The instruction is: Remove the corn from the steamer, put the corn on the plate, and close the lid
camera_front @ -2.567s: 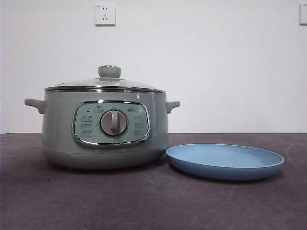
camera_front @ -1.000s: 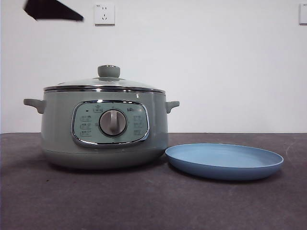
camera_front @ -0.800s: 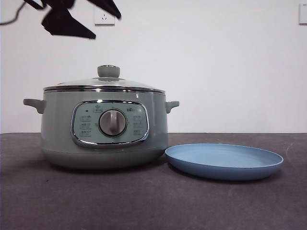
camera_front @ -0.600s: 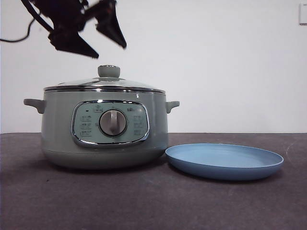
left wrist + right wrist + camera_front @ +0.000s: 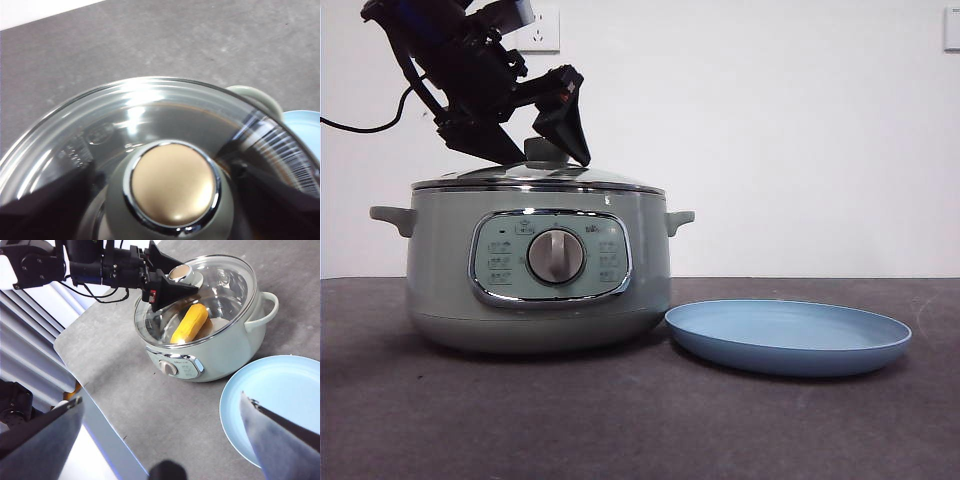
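Note:
The sage-green steamer (image 5: 538,270) stands at the table's left with its glass lid (image 5: 535,177) on. My left gripper (image 5: 548,156) has come down from the upper left. It is open, with one jaw on each side of the lid's knob (image 5: 174,184); I see no contact. Through the glass, the right wrist view shows the yellow corn (image 5: 190,322) lying inside the steamer (image 5: 210,347). The light-blue plate (image 5: 788,337) lies empty to the right of the pot. My right gripper (image 5: 161,400) is open and empty, high above the table near the plate (image 5: 280,405).
Dark grey table top (image 5: 620,420) with a white wall behind and a wall socket (image 5: 542,28). A black cable (image 5: 370,125) trails from the left arm. The steamer's side handle (image 5: 257,95) and the plate's edge (image 5: 305,125) show in the left wrist view.
The left arm has come in from the top left and lowered onto the lid, its jaws now on either side of the knob. Steamer, lid and plate have not moved.

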